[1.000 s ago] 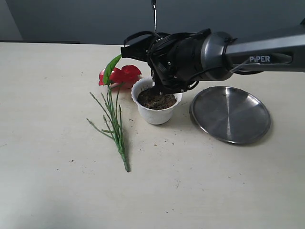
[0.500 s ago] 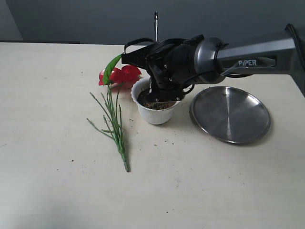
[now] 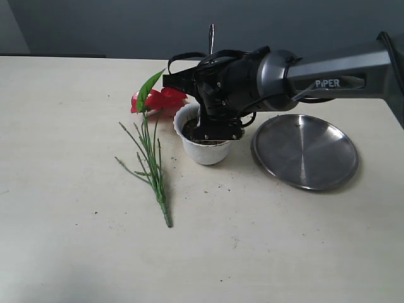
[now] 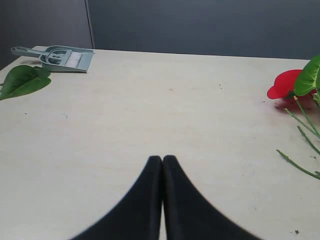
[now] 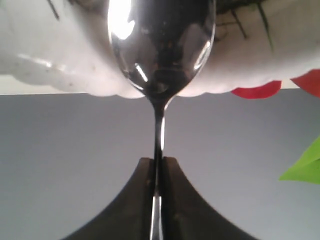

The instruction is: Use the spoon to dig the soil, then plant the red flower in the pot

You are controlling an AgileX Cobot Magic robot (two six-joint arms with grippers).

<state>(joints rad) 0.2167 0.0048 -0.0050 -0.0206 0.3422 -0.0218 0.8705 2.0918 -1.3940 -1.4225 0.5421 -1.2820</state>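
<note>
The right gripper (image 3: 214, 129) has come down lower onto the pot (image 3: 205, 153) than it was a moment ago. The spoon (image 3: 211, 36) handle stood straight up at twelve o'clock, and now it leans a little toward one o'clock. That looks like the spoon's bowl being pushed and tipped in the soil (image 3: 189, 130), so the digging is going on (most of the soil hides under the gripper). In the right wrist view, the two jaws pinch the thin handle tight, with almost no gap. The shiny bowl sits right at the pot's wavy white rim.

The red flower (image 3: 161, 100) has not moved. It lies flat on the table (image 3: 76, 240) at about nine o'clock from the pot, with its stems trailing toward seven. The steel plate (image 3: 306, 151) sits at three o'clock. The left gripper (image 4: 162, 161) is closed with nothing in it, away from the pot. Planting has not started yet.
</note>
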